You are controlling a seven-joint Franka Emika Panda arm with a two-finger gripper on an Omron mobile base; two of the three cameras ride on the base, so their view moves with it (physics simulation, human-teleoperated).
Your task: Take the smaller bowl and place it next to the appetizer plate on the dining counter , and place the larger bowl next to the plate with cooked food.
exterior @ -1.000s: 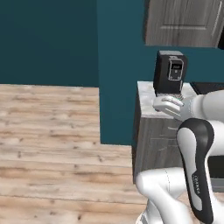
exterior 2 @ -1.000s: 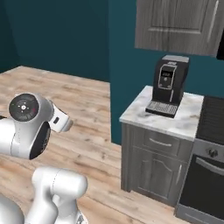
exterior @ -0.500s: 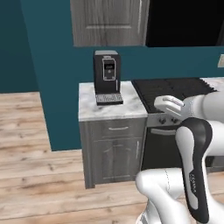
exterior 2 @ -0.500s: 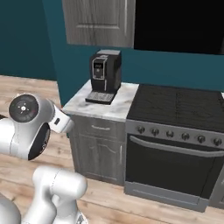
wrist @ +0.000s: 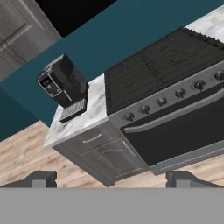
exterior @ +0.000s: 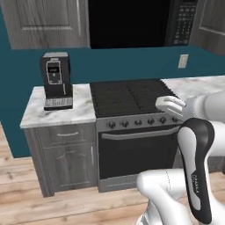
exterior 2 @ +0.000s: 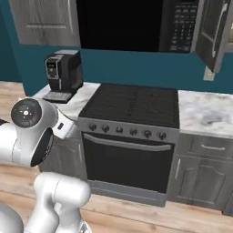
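Note:
My gripper (wrist: 112, 180) is open, its two dark fingertips (wrist: 41, 178) standing wide apart with nothing between them. It points down at a black stove (wrist: 166, 61) and the cabinet beside it from some way off. In the left base view my white hand (exterior: 170, 104) hangs level with the stove's front edge. The smaller bowl, the larger bowl, the appetizer plate, the plate with cooked food and the dining counter are out of view.
A black coffee machine (exterior: 56, 81) stands on a marbled worktop (exterior: 35, 112) over grey cabinets, left of the stove (exterior: 127, 99). A black microwave (exterior 2: 136, 22) hangs above. More worktop (exterior 2: 205, 111) runs right of the stove, under an open cabinet door (exterior 2: 214, 32). Wooden floor (exterior: 52, 206) lies in front.
The whole picture has shifted, so the base has moved. The coffee machine has slid left in both base views and the stove has come into sight. The gripper stays open.

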